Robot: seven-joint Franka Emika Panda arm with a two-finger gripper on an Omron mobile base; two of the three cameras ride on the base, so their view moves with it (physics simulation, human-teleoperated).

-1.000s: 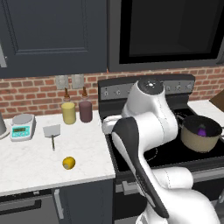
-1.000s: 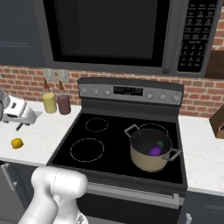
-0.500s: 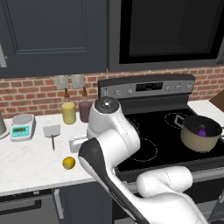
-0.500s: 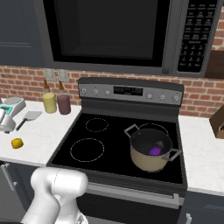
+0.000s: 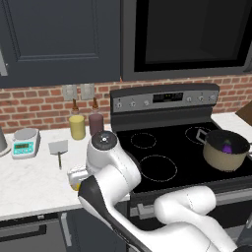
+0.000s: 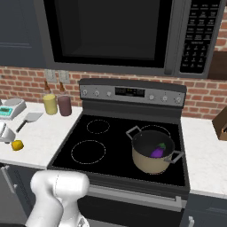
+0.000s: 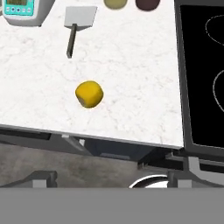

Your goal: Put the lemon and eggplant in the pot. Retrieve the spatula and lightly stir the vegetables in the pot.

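The lemon [image 7: 89, 93] lies on the white counter near its front edge, also seen from the right base [image 6: 17, 145]. My gripper [image 5: 75, 175] hovers just above and beside it, open, nothing between the fingers; in the right base view the gripper [image 6: 4, 133] sits at the left edge. The eggplant [image 6: 157, 152] rests inside the tan pot [image 6: 146, 165] on the stove's front right burner, with the pot [image 5: 219, 158] at the right in the left base view. The spatula [image 7: 79, 18] lies flat on the counter behind the lemon, handle toward me; spatula [image 5: 58, 147].
A yellow jar [image 5: 77, 127] and a maroon jar [image 5: 95, 123] stand at the brick wall. A kitchen scale [image 5: 24, 142] sits left of the spatula. The black stove top [image 6: 102, 146] borders the counter on the right. The counter's front edge [image 7: 87, 131] is close below the lemon.
The arm has swung left from above the stove to over the counter, bringing the open gripper down near the lemon. Pot, eggplant, lemon and spatula have not moved.
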